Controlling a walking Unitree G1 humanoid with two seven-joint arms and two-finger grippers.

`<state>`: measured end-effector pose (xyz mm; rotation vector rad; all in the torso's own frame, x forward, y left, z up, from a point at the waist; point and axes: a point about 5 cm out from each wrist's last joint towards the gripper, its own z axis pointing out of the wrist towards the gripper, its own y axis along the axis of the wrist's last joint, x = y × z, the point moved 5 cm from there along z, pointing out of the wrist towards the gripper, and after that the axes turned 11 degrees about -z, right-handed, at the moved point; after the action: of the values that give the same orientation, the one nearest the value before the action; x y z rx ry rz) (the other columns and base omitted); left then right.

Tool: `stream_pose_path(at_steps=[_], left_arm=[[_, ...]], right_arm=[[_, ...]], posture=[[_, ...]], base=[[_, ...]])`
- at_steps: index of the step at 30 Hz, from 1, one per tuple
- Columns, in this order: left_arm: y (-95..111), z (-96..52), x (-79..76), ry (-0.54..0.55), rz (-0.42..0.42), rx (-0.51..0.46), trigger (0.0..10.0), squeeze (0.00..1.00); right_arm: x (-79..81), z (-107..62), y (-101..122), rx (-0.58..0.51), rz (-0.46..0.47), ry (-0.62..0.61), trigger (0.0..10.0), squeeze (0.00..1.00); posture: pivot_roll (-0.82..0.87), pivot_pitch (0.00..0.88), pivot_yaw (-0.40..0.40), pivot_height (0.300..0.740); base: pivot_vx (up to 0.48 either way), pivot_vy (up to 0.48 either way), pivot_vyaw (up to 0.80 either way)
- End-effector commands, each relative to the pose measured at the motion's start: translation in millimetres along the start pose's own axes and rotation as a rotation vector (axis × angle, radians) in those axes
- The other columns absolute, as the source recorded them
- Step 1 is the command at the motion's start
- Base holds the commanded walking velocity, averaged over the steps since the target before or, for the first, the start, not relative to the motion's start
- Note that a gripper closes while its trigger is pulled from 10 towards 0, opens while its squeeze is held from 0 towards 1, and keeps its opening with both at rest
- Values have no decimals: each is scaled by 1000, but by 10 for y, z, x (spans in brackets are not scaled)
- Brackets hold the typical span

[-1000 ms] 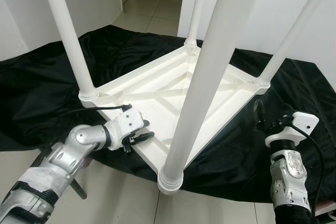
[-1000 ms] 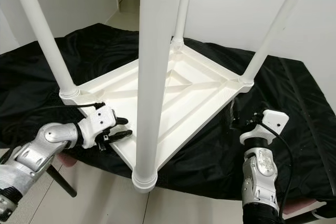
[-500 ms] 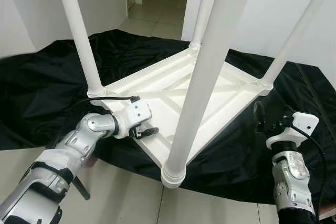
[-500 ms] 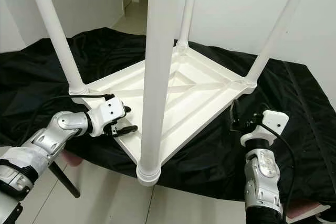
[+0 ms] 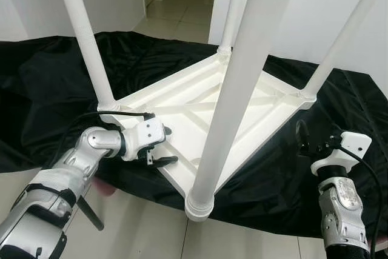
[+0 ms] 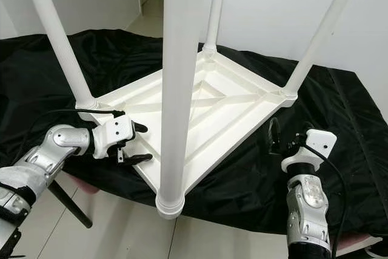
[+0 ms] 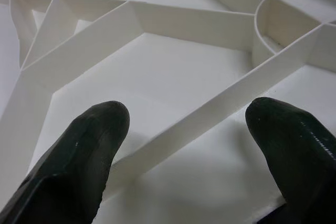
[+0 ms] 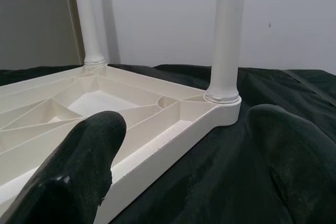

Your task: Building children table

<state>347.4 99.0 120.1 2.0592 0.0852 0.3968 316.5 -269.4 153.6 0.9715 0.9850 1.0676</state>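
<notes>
A white plastic children's table (image 5: 182, 98) lies upside down on a black cloth (image 5: 48, 89). Its four legs stand up: the near leg (image 5: 227, 101), left leg (image 5: 85, 40), right leg (image 5: 339, 47) and far leg (image 5: 233, 4). My left gripper (image 5: 165, 145) is at the table's near-left rim and is open. In the left wrist view its fingers (image 7: 79, 171) straddle a raised rib (image 7: 199, 114) of the underside. My right gripper (image 5: 312, 141) hovers open over the cloth, just right of the table and apart from it, facing the right leg's corner (image 8: 223, 98).
Tiled floor (image 5: 133, 235) runs along the cloth's near edge. A dark rod (image 5: 91, 213) and a pinkish object (image 5: 106, 187) sit under my left arm. White walls stand behind, with a doorway (image 5: 182, 4) at the back.
The camera has shifted a little. My left gripper stays at the near-left rim, with its fingers spread wider than half a second ago. The right gripper holds its place.
</notes>
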Motion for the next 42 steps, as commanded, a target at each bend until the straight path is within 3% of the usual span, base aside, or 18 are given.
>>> stream_pose_path(at_steps=[1, 7, 13, 23, 30, 37, 42], left_arm=[[13, -49, 3, -33, 11, 0, 10000, 0], [22, 50, 98, 26, 74, 29, 10000, 0], [68, 178, 125, 16, 110, 51, 10000, 0], [84, 272, 151, 9, 160, 96, 10000, 0], [84, 323, 168, 3, 148, 117, 10000, 0], [57, 391, 207, 20, 79, 157, 10000, 0], [51, 416, 294, 76, -37, 162, 10000, 0]], right_arm=[[-67, -16, 4, 6, -8, -14, 10000, 0], [-69, -8, 6, 12, -10, -15, 10000, 0], [-53, 23, 29, 10, -17, -11, 10000, 0], [-82, 22, 52, 6, -27, -27, 10000, 0], [-62, -8, 48, 8, -28, -35, 10000, 0], [-54, 9, 61, 7, -29, -39, 10000, 0], [-46, 20, 71, 6, -32, -43, 10000, 0]], posture=[[-31, 0, -49, 740], [-31, 0, -52, 740], [-38, 0, -48, 740], [-54, 3, -28, 740], [-62, 14, -15, 740], [-65, 22, -12, 740], [-61, 30, -8, 740]], base=[[0, 0, 0], [0, 0, 0], [0, 0, 0], [0, 0, 0], [0, 0, 0], [0, 0, 0], [0, 0, 0]])
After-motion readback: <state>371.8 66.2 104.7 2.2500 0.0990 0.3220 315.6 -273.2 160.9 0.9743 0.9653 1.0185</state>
